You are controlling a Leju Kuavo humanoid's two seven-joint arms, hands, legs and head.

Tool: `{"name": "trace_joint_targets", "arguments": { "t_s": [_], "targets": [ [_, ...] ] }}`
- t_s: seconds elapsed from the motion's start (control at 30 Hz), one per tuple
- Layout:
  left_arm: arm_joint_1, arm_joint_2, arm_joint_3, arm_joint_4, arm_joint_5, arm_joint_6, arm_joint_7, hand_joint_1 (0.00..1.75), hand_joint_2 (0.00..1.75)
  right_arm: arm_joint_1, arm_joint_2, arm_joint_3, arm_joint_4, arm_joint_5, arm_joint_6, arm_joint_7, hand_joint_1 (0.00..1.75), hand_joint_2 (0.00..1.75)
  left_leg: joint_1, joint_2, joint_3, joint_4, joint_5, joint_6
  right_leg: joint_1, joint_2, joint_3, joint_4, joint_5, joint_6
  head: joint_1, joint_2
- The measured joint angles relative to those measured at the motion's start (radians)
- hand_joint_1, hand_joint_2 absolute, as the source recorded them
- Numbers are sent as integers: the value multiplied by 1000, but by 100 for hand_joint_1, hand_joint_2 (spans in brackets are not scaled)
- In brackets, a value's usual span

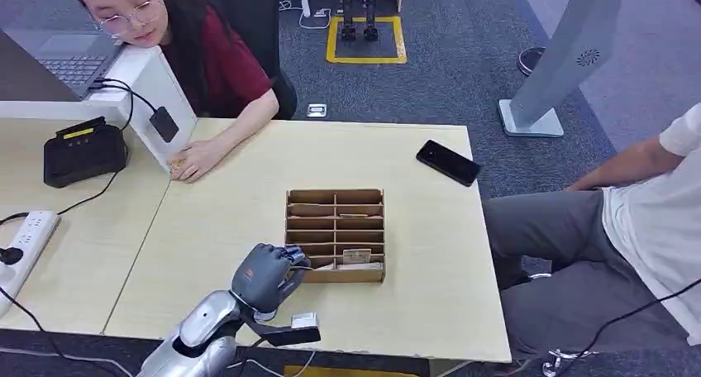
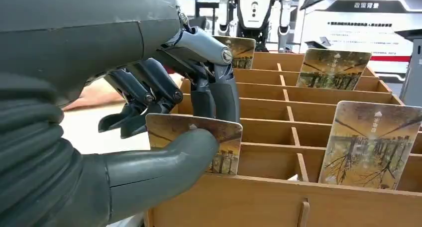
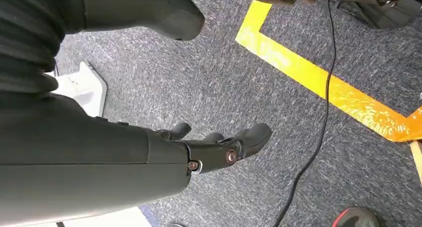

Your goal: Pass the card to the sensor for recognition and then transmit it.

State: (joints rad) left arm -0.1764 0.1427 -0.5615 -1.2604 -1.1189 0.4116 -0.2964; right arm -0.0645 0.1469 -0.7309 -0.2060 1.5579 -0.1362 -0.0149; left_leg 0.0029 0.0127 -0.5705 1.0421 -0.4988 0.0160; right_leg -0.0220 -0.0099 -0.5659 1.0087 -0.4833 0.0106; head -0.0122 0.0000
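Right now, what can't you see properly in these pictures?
- Held card: left wrist view, the thumb covers its lower part.
- Card print: blurred, too small to read.
- Box near corner: head view, the left hand hides it.
- Right hand: hangs over carpet, thumb cut off.

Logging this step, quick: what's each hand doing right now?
Left hand: pinching a card between thumb and fingers at the wooden organizer.
Right hand: holding nothing, fingers apart, hanging over the carpet.
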Motion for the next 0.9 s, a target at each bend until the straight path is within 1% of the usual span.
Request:
{"name": "trace_joint_targets", "arguments": {
  "t_s": [0.13,0.2,0.27,0.37,0.43,0.47,0.5,0.53,0.57,0.63,0.67,0.77,0.83,0.9],
  "targets": [
    [-1,5,0,1,13,0,1,175,175,0,0,0,0,1,0,-2,0,175,0,0,0,0,0,0,0,0,0,0,0,0,0,0],
    [-2,13,0,0,55,-2,-20,175,175,0,0,0,0,1,-3,-8,0,175,0,0,0,0,0,0,0,0,0,0,0,0,0,0],
    [-11,33,0,-18,117,-27,-43,175,175,0,0,0,0,1,-4,-11,0,175,0,0,0,0,0,-1,0,0,0,0,0,0,0,0],
    [-57,93,4,-75,201,-118,-51,175,175,1,-1,0,0,1,-3,-14,0,175,2,0,0,0,1,-2,2,0,0,0,0,-1,0,0],
    [-103,133,16,-115,248,-176,-53,175,175,1,-1,0,0,1,-1,-16,0,175,2,0,0,0,3,-3,3,0,-1,1,1,-2,0,0],
    [-141,157,26,-137,293,-220,-53,175,175,1,-2,0,0,1,3,-16,0,175,3,0,-1,0,4,-3,3,0,-2,1,2,-4,0,0],
    [-195,195,46,-180,376,-299,-46,175,175,1,-2,1,0,1,10,-16,0,175,6,-1,-5,1,6,-5,6,-1,-4,1,3,-4,0,0],
    [-252,225,68,-210,426,-337,-39,175,175,1,-2,2,0,1,11,-16,0,175,8,-1,-7,2,8,-7,8,-1,-7,1,6,-5,1,0],
    [-310,245,91,-232,467,-370,-31,175,175,1,-2,2,0,1,14,-16,0,175,8,-1,-8,2,8,-7,8,-1,-7,1,7,-6,3,0],
    [-444,283,126,-252,528,-474,-5,175,175,2,-4,3,0,1,18,-11,0,175,9,-2,-9,2,9,-7,9,-1,-8,1,7,-6,-3,0],
    [-501,291,138,-264,540,-507,4,175,175,2,-4,4,0,1,19,-9,0,175,9,-3,-11,2,10,-9,9,-2,-9,1,8,-6,2,0],
    [-588,298,157,-288,533,-513,18,175,175,0,-4,5,0,1,19,-8,0,175,8,0,-9,2,10,-9,8,0,-8,1,9,-6,3,0],
    [-597,296,157,-295,532,-505,24,175,175,1,-5,7,0,1,18,-8,0,175,8,0,-9,2,10,-9,8,0,-9,1,9,-6,2,0],
    [-594,293,157,-295,509,-470,25,175,175,0,-5,9,0,1,16,-10,0,175,8,0,-9,2,10,-9,8,0,-9,1,9,-6,3,0]
  ]
}}
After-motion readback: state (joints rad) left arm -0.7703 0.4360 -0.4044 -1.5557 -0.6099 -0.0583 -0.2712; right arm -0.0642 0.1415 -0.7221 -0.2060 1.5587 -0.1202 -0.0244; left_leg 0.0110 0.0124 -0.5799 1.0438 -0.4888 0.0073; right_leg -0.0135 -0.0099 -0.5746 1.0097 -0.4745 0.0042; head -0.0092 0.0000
